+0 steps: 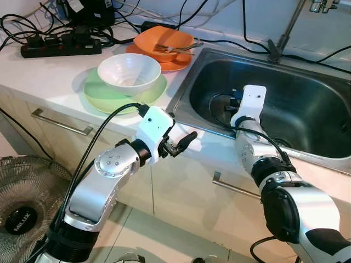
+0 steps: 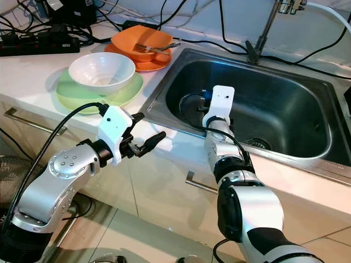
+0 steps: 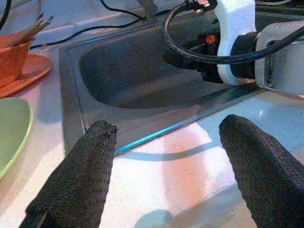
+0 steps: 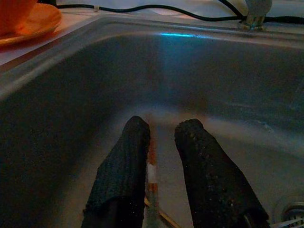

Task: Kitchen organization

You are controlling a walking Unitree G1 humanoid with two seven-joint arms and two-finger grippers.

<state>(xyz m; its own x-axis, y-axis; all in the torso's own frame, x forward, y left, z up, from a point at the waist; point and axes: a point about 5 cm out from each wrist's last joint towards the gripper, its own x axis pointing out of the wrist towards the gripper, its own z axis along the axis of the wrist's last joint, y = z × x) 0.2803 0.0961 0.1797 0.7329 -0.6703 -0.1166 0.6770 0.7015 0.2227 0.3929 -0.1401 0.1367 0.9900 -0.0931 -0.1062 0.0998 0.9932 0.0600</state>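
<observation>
A thin brown stick with a white band, seemingly a chopstick (image 4: 152, 175), lies on the floor of the steel sink (image 1: 184, 93). My right gripper (image 4: 164, 123) is down inside the basin, open by a narrow gap, with the stick between its fingers against one finger (image 4: 124, 171). A second thin stick (image 4: 164, 217) crosses it lower in the right wrist view. My left gripper (image 1: 182, 127) hovers open and holds nothing, over the counter edge just in front of the sink's left corner. An orange bowl (image 1: 164, 39) holding utensils sits on an orange plate (image 1: 176, 66) behind the sink's left side.
A white bowl (image 1: 129, 71) rests on a green plate (image 1: 104, 98) left of the sink. A power strip (image 1: 60, 46) and cables crowd the back of the counter. The faucet (image 1: 285, 33) rises behind the basin. A fan (image 1: 22, 211) stands on the floor at left.
</observation>
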